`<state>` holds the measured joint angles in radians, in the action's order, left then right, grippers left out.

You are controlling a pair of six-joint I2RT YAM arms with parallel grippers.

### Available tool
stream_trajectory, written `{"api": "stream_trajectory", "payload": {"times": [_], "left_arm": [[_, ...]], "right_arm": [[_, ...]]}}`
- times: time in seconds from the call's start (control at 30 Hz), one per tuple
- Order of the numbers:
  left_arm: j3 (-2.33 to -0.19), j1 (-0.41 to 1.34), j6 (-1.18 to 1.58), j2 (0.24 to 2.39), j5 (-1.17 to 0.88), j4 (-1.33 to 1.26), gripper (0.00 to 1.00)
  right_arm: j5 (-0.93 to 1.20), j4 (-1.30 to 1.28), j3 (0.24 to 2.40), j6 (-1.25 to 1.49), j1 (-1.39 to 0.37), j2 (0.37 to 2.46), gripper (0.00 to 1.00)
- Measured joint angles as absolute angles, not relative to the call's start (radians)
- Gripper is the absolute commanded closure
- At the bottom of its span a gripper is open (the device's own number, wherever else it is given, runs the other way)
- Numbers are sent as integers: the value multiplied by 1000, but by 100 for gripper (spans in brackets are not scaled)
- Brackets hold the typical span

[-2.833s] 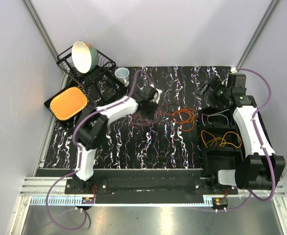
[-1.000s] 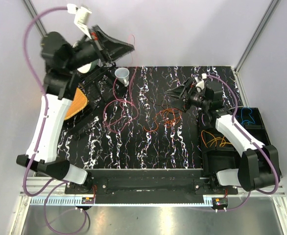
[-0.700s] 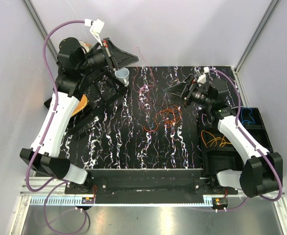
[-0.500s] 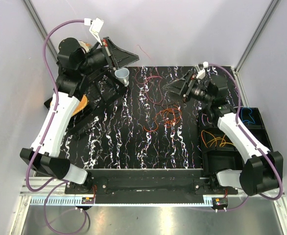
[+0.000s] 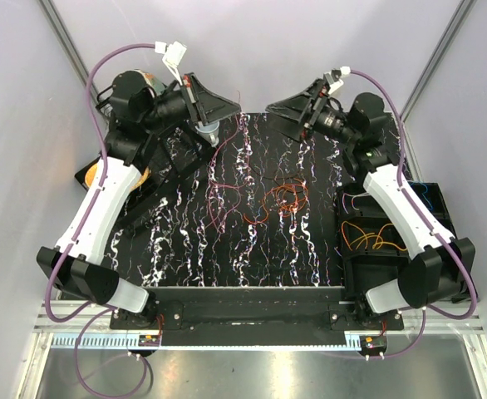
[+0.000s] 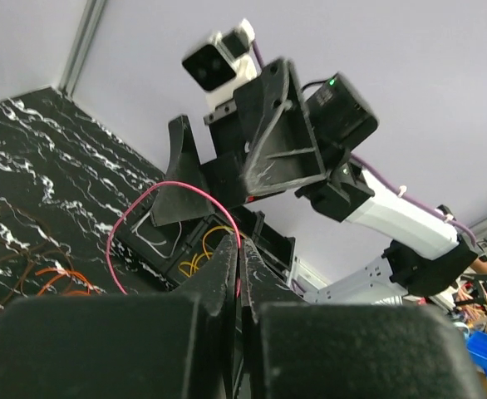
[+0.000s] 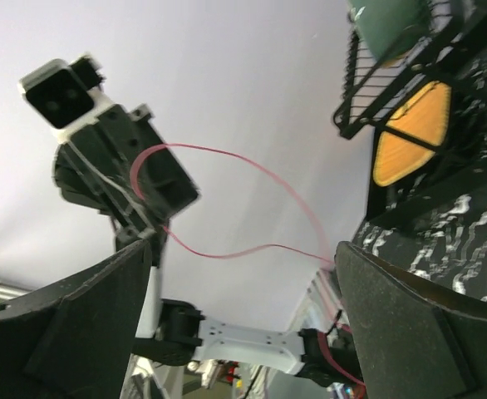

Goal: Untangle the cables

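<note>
My left gripper is raised at the back left and shut on a thin red-pink cable, which hangs in loops down to the mat. In the left wrist view the fingers pinch this cable. My right gripper is raised, open and empty, facing the left gripper. In the right wrist view the gripper has its jaws wide apart, and the red cable arcs across in front of them, not between them as far as I can tell. A tangle of orange and red cables lies on the mat.
Black bins at the right hold orange cables, a blue cable and a white one. A mug, a dish rack with a bowl and an orange tray stand at the back left.
My left gripper has lifted from the tangle to the back left, drawing the red cable up. My right gripper has risen and swung back-left toward it. The cable now hangs lower in long loops.
</note>
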<state>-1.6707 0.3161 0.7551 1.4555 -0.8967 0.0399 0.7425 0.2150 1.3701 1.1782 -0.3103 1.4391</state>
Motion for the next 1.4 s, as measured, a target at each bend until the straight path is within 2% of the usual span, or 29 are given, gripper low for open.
{"api": "stream_trajectory", "payload": {"times": [0.37, 0.63, 0.77, 0.8, 0.87, 0.9, 0.93, 0.97, 1.0, 1.03, 1.07, 1.1, 1.17, 1.2, 1.23, 1.4], "left_arm": [[-1615, 390, 670, 1454, -876, 123, 100], [-1614, 437, 632, 1453, -845, 145, 100], [-1615, 456, 620, 1454, -822, 163, 100], [-1615, 461, 617, 1454, -816, 168, 100], [-1615, 474, 606, 1455, -802, 179, 100], [-1615, 482, 599, 1455, -795, 187, 100], [-1615, 488, 593, 1455, -786, 194, 100], [-1615, 494, 586, 1455, -780, 198, 100], [-1615, 498, 580, 1455, -775, 204, 100], [-1615, 503, 573, 1455, -770, 213, 100], [-1616, 506, 569, 1455, -766, 218, 97], [-1616, 507, 565, 1455, -761, 225, 87], [-1616, 508, 554, 1455, -747, 239, 43], [-1616, 508, 547, 1455, -739, 245, 11], [-1617, 508, 541, 1455, -726, 254, 1], [-1620, 507, 509, 1448, -638, 327, 1]], "right_arm": [[716, 166, 1532, 1231, -377, 1465, 3], [714, 128, 1542, 1250, -402, 1504, 6], [700, 117, 1542, 1252, -403, 1505, 23], [698, 117, 1542, 1253, -403, 1505, 34], [696, 112, 1542, 1250, -403, 1505, 44], [696, 107, 1542, 1250, -403, 1505, 56], [693, 104, 1542, 1248, -404, 1505, 61], [691, 101, 1542, 1244, -404, 1505, 69], [691, 95, 1542, 1243, -404, 1505, 87], [689, 88, 1542, 1240, -404, 1505, 98], [690, 83, 1542, 1235, -405, 1505, 100], [688, 76, 1542, 1234, -405, 1505, 100], [674, 59, 1542, 1229, -406, 1505, 100], [670, 51, 1542, 1225, -406, 1505, 100], [664, 39, 1542, 1217, -406, 1505, 100], [614, -101, 1583, 1148, -406, 1506, 100]]}}
